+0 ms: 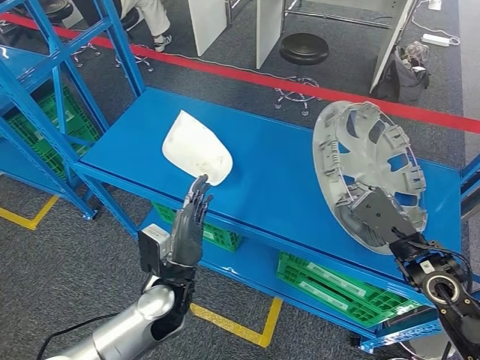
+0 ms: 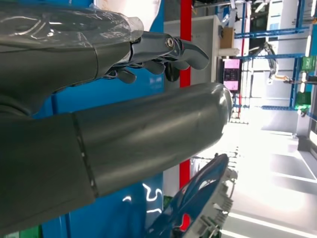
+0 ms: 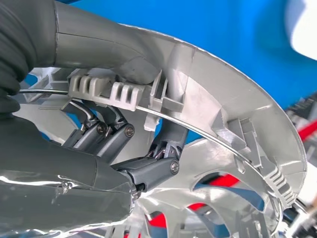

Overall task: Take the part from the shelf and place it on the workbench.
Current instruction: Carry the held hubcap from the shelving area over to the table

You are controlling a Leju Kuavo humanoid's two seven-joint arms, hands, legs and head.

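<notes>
Part: the silver wheel cover (image 1: 367, 169) stands tilted up on edge at the right end of the blue shelf (image 1: 271, 172), hollow back toward you.
Right hand: your right hand (image 1: 376, 214) grips its near lower rim; the right wrist view shows the fingers (image 3: 149, 171) hooked through the spokes and the thumb over the rim.
Left hand: your left hand (image 1: 190, 221) holds nothing, fingers straight and apart, raised just near of the shelf's front edge.
Other item: a white moulded shell (image 1: 197, 148) lies on the shelf just beyond the left fingertips.
Key relation: the cover is already in the right hand, well right of the left, so I judge the lift is the right arm's.
Workbench: no desk can be picked out.
</notes>
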